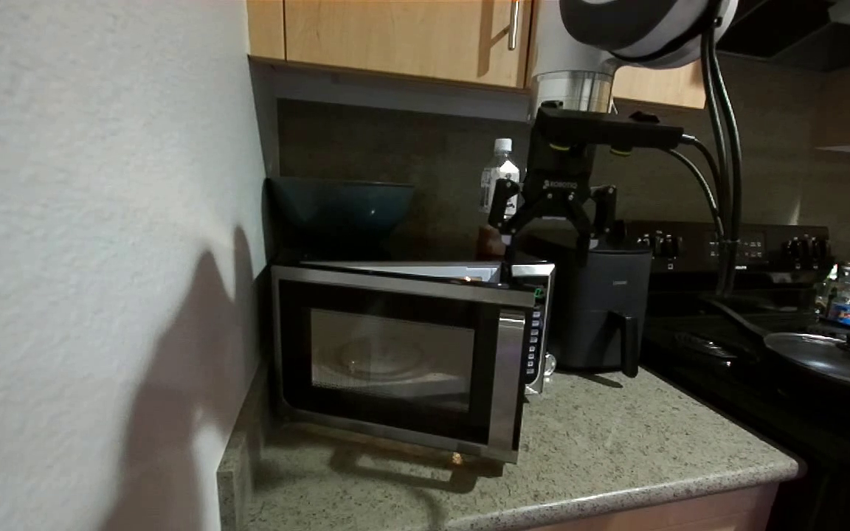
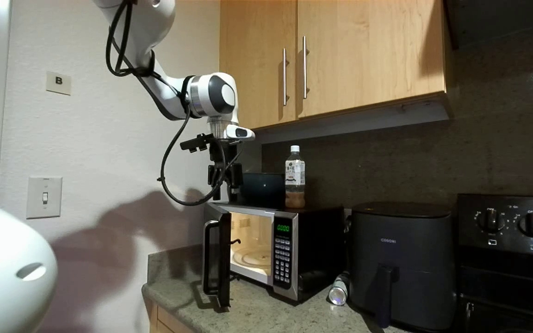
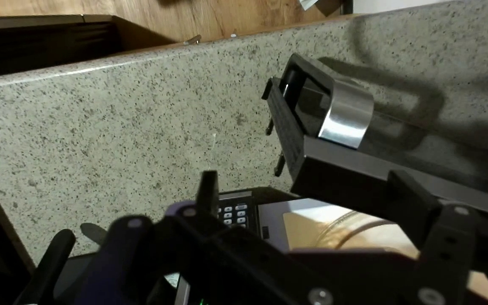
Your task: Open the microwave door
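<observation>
Microwave door (image 1: pixel 392 361) standing partly open — pincer (image 1: pixel 550 257), spread wide, pointing down near the microwave (image 2: pixel 282 259)

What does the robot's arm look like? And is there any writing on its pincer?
The arm is smooth, rounded and mostly white, with dark grey patches. Black cables run along it. Near its end is a shiny silver ring. The pincer is black, with two fingers on angular, jointed links. Yes, pale lettering on it says ROBOTIQ.

Lit microwave (image 2: pixel 286 254), silver-framed door (image 1: pixel 400 361) partly open, exact angle unclear
</observation>
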`<state>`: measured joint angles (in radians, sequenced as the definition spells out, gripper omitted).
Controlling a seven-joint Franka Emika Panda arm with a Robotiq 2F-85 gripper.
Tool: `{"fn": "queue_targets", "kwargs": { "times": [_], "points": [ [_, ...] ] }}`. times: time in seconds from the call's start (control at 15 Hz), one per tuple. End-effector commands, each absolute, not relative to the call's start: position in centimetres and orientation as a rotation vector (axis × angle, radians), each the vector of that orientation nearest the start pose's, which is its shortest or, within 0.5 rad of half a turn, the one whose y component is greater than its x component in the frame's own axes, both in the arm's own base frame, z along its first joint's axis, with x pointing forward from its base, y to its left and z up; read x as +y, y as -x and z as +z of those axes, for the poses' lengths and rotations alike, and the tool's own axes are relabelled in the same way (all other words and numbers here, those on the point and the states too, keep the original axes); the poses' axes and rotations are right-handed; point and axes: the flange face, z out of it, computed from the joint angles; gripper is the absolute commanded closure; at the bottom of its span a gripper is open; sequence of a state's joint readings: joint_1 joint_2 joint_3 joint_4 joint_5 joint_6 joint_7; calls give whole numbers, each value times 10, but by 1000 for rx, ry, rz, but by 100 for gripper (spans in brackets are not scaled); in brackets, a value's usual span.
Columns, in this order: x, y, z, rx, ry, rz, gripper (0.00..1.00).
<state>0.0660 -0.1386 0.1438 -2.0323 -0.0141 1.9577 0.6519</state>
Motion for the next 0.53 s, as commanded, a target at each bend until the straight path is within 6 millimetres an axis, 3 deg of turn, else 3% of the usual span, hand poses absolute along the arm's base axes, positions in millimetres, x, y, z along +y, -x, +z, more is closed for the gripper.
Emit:
{"fn": "queue_targets", "kwargs": {
  "times": [0.0,0.47],
  "points": [
    [105,-534,502,736,3064,-81,0],
    [94,-571,487,768,3057,-29,0]
  ]
}}
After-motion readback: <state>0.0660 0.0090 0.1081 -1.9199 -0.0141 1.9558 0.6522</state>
